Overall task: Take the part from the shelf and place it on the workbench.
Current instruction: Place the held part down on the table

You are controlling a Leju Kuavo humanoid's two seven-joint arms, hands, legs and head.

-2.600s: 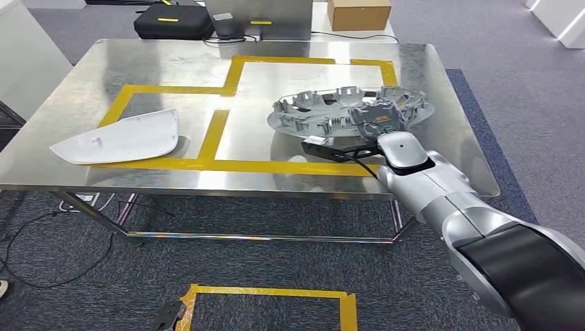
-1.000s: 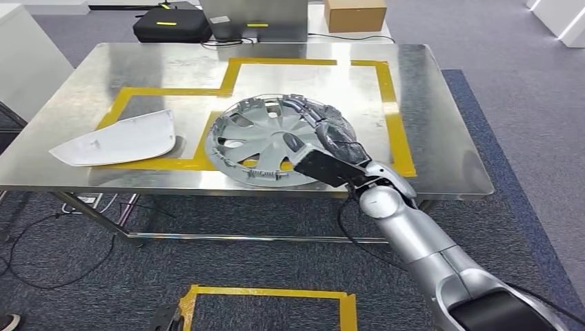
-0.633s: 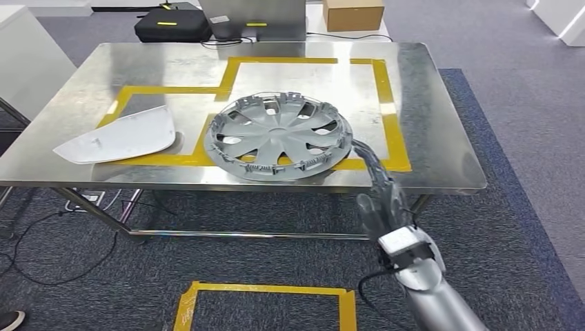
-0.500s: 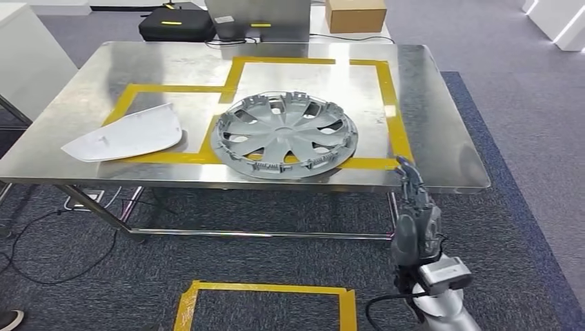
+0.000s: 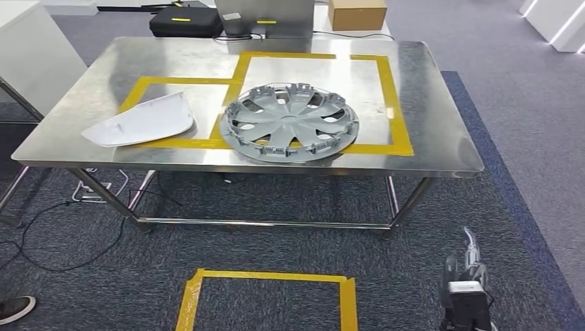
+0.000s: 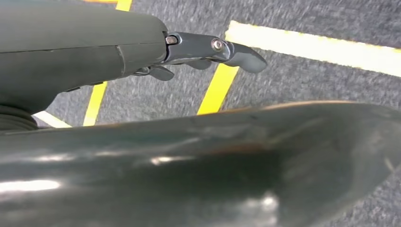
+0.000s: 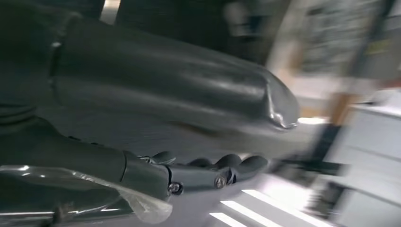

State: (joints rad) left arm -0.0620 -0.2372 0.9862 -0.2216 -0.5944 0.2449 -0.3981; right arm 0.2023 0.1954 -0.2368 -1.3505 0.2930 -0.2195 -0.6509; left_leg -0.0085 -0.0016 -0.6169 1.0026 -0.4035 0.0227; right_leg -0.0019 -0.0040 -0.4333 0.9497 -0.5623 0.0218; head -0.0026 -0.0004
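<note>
- The right hand (image 5: 466, 265) hangs low with fingers apart, holding nothing, well below the wheel cover (image 5: 290, 123) lying on the workbench (image 5: 428, 148).
- The left hand (image 6: 142, 42) holds nothing, fingers extended.

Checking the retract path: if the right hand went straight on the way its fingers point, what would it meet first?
Hedged, since depth is unclear: the right hand points up toward the workbench edge; nothing shows between them.
</note>
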